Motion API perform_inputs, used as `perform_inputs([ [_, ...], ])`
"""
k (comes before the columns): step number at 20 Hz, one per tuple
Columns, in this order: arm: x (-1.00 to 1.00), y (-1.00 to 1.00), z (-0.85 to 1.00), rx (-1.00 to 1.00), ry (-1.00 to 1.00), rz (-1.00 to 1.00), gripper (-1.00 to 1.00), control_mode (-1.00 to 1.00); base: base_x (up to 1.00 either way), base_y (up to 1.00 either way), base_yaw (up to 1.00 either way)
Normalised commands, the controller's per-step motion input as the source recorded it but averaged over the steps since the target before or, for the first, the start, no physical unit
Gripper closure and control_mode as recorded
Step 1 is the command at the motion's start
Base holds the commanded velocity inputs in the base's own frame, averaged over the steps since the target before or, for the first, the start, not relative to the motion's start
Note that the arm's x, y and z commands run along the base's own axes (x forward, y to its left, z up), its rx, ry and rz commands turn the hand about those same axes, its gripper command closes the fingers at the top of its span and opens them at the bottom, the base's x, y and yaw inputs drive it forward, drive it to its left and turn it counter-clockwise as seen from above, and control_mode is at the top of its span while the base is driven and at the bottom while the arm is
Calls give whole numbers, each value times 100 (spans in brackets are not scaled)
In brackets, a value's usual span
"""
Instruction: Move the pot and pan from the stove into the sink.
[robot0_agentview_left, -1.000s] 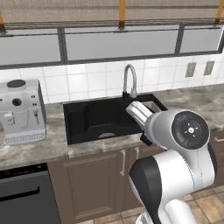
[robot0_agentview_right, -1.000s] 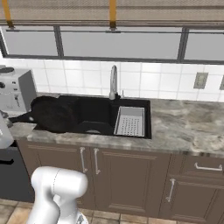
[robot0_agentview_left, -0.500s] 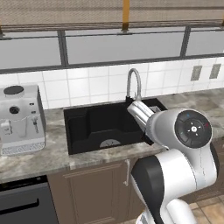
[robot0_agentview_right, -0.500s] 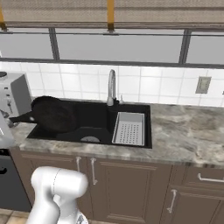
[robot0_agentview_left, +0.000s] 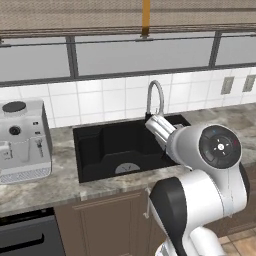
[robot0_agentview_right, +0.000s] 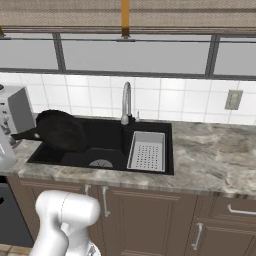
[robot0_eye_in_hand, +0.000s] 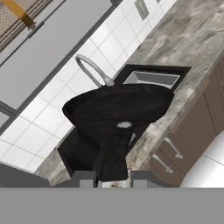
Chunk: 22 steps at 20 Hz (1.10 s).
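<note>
**Pan Held Over the Basin, Grip Far Back on the Handle**

While the marble counter (robot0_agentview_right: 210, 160) spread across the middle and right of the right base view, the black sink (robot0_agentview_right: 107, 150) sat recessed at its centre-left, with the curved chrome tap (robot0_agentview_right: 126, 102) rising behind it and the grey strainer tray (robot0_agentview_right: 147, 151) in its right-hand part. A coffee machine (robot0_agentview_left: 22, 140) stood at the left edge of the left base view.

Above the left part of that basin hung the pan (robot0_agentview_right: 62, 131), tilted steeply so that its dark inside faced the camera. Its long axis ran along the handle, which pointed toward the left edge of the right base view, back to the arm, with the round body toward the tap. In the hand view the handle ran up from the bottom centre to the pan's body in the middle of the frame.

The gripper (robot0_eye_in_hand: 113, 178) was clamped on the pan's handle, its two fingertips either side of the handle end.

The likely trouble was in the hold: gripped so far from the heavy body, the pan could pivot or slip between the jaws. Tilted as it was, a release here might send it clattering against the sink wall or onto the tray.
</note>
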Motion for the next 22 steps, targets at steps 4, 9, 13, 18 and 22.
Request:
perform_inputs([
  [4,0,0,-1,0,0,0,100,-100,0,0,0],
  [9,3,1,-18,0,5,2,100,-100,0,0,0],
  [13,9,1,-23,0,14,5,100,-100,0,0,0],
  [18,29,3,-21,0,17,3,100,-100,0,0,0],
  [22,51,3,-20,-1,18,0,100,-100,0,0,0],
])
